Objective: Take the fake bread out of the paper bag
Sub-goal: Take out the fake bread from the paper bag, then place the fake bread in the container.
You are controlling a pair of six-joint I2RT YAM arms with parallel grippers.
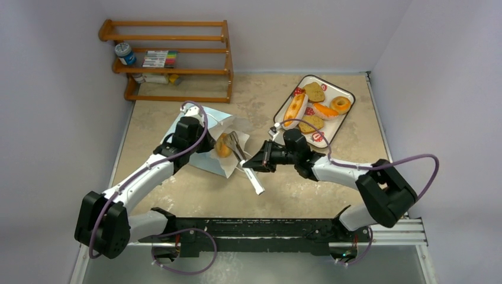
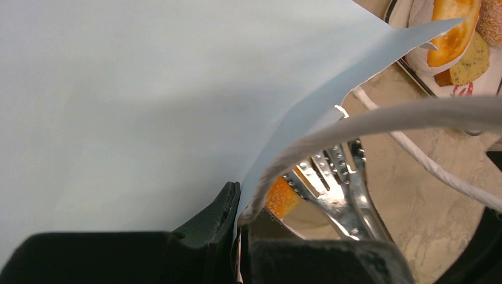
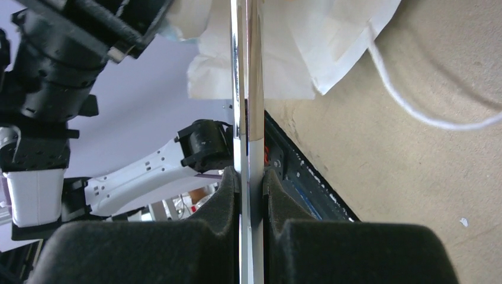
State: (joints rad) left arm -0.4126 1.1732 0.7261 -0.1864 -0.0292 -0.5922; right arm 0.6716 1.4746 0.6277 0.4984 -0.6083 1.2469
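Note:
The light blue paper bag [image 1: 208, 121] lies on its side left of centre, its white mouth facing right. My left gripper [image 1: 201, 141] is shut on the bag's upper edge; the wrist view shows the jaws [image 2: 240, 204] pinching the blue paper [image 2: 148, 100]. My right gripper [image 1: 253, 162] is shut on metal tongs [image 1: 237, 147], which also show in the right wrist view [image 3: 248, 118]. The tong tips [image 2: 331, 174] sit at an orange bread piece [image 1: 223, 147] in the bag's mouth, seen too in the left wrist view [image 2: 281, 198]. I cannot tell whether the tongs grip it.
A white strawberry-print tray [image 1: 350, 94] at the back right holds a long roll [image 1: 295, 106], toast slices [image 1: 314, 92] and a ring doughnut [image 1: 340, 105]. A wooden shelf [image 1: 171, 59] with a jar and markers stands at the back left. The bag's white cord [image 3: 414, 109] trails on the table.

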